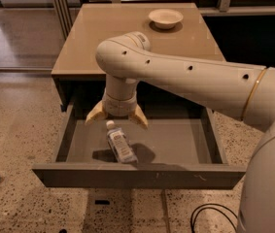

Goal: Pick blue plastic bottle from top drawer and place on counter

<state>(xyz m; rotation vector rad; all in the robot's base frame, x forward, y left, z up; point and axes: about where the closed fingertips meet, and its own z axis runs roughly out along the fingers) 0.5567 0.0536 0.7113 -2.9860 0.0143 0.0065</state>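
— Where's your blue plastic bottle (pixel 119 146)?
— Lying flat in the top drawer (pixel 176 142), left of middle. Your gripper (pixel 116 116) hangs over its cap, 2 fingers spread, holding nothing. The arm hides part of the counter's (pixel 127 28) front edge.

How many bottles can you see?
1. The blue plastic bottle lies in the top drawer, near its front, just under the gripper, whose fingers are open. The arm covers part of the drawer's back, so another might hide there.
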